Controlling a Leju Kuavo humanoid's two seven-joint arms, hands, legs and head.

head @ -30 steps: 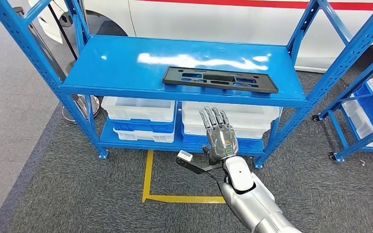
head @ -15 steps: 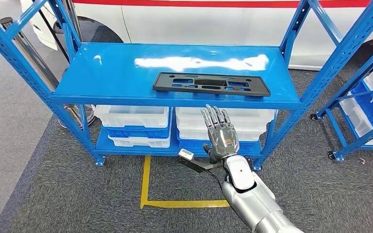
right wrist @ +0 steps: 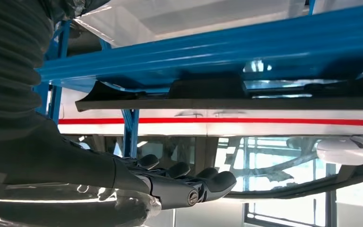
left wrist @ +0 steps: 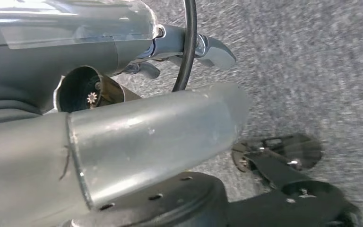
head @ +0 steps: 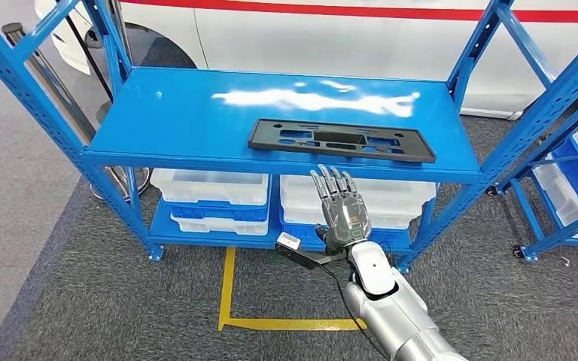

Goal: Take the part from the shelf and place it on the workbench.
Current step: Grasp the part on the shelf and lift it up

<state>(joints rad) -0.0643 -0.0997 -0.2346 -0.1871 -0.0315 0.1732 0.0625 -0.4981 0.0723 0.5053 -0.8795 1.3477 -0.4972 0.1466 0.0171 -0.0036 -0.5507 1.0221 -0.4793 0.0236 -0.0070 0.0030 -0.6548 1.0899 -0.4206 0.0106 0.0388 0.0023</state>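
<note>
1. The part (head: pixel 341 140) is a long, flat, black rectangular plate with several cut-out slots and holes.
2. It lies flat on the blue shelf (head: pixel 181 113), lengthwise along the front edge, toward the right front corner, its right end near the right edge.

Bright overhead light glares off the shelf (head: pixel 196 113); left wrist view blurred.

My head view cuts off the white car (head: pixel 346 37) behind the shelf (head: pixel 196 113); carpet (left wrist: pixel 312 71) in left wrist view is blurred
</note>
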